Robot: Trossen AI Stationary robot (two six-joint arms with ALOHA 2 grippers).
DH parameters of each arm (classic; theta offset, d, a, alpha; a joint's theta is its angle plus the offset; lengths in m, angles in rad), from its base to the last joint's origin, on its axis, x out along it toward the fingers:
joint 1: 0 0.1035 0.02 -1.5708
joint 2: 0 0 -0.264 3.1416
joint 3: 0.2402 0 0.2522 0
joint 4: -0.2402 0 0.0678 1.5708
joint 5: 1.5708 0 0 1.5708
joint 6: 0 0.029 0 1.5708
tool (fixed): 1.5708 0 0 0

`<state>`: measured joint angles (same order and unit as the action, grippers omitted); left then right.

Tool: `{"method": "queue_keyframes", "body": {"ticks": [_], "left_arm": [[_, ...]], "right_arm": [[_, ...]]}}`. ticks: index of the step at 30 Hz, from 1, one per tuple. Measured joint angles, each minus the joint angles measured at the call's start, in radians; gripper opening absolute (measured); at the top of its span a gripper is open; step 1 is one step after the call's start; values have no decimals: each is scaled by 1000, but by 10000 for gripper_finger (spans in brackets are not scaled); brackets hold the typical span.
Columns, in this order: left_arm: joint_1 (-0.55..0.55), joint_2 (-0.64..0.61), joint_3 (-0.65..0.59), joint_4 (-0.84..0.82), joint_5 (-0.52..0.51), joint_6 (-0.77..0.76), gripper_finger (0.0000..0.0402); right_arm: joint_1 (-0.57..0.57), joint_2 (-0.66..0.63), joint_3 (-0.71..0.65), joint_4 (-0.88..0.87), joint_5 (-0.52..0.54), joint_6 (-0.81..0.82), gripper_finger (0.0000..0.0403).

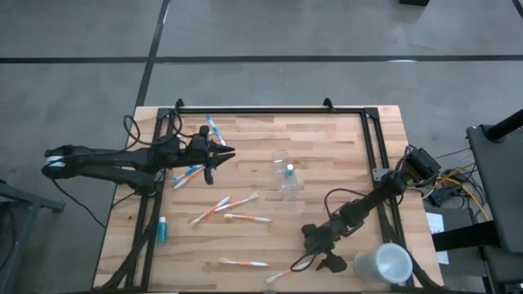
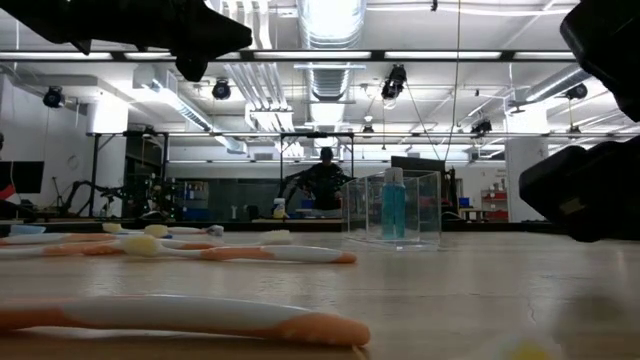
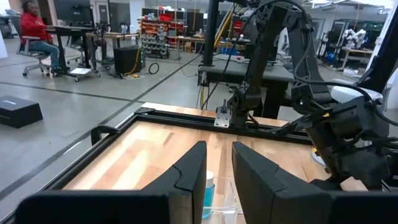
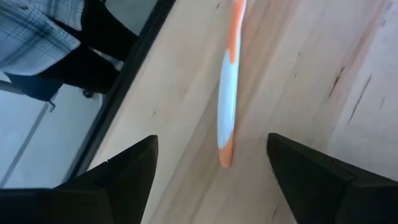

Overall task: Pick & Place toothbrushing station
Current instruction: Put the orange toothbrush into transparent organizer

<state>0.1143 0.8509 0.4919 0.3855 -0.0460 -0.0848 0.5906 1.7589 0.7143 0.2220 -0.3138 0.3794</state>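
Right gripper (image 1: 320,255) hovers low at the table's near edge, fingers spread wide and empty, straddling an orange-and-white toothbrush (image 4: 227,99) lying flat. Judged light, stiff, thin, a bit slick; best pinched across mid-handle. Left gripper (image 1: 214,157), nearly closed, holds nothing visible.

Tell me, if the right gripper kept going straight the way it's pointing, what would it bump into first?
Probably the orange-and-white toothbrush lying on the table; the right gripper stands open with it ahead between the fingers, though depth is unclear.
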Motion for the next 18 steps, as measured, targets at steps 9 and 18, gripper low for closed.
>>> {"method": "queue_keyframes", "body": {"ticks": [9, 18], "left_arm": [[0, 0, 0, 1, 0, 1, 80], [0, 0, 0, 5, 0, 3, 81]], "right_arm": [[6, 15, 1, 29, 2, 115, 283], [7, 15, 2, 28, -1, 137, 296]]}}
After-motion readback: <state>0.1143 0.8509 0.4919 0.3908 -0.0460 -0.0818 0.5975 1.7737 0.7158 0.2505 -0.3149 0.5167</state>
